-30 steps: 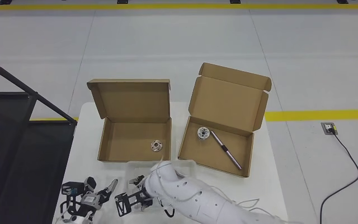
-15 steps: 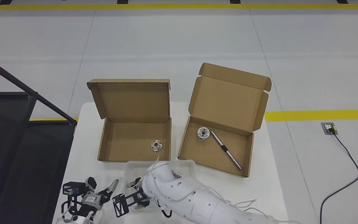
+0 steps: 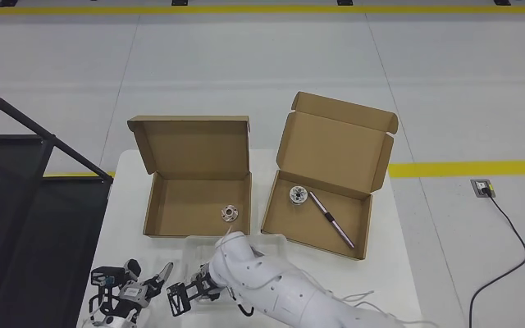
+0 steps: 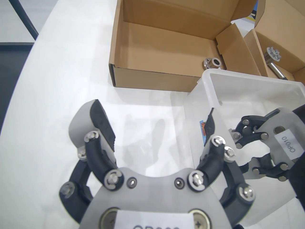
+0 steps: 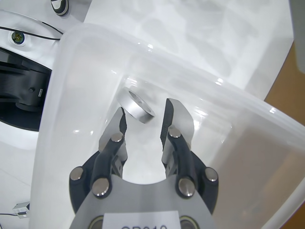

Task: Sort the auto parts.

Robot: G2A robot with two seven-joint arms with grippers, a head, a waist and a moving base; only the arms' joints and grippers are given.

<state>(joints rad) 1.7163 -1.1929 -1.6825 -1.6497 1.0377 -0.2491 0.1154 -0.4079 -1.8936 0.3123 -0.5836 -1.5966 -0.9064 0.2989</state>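
Observation:
My right gripper (image 5: 145,116) is open inside a clear plastic bin (image 5: 78,77), its fingertips on either side of a tilted silver ring (image 5: 138,107) that leans near the bin's corner. From above, that gripper (image 3: 184,297) sits at the bin's left end. My left gripper (image 4: 155,120) hangs open over bare table just left of the bin (image 4: 214,79), holding nothing. The left cardboard box (image 3: 195,205) holds one small notched metal hub (image 3: 229,213). The right cardboard box (image 3: 320,215) holds a gear-like part (image 3: 297,194) and a thin rod (image 3: 330,219).
Both boxes stand open with their lids raised at the back of the white table (image 3: 127,221). The bin (image 3: 238,239) lies right in front of them. A black frame (image 3: 33,131) stands off the table's left side.
The right gripper has shifted slightly to the left at the bin's end. The left arm has stayed in place.

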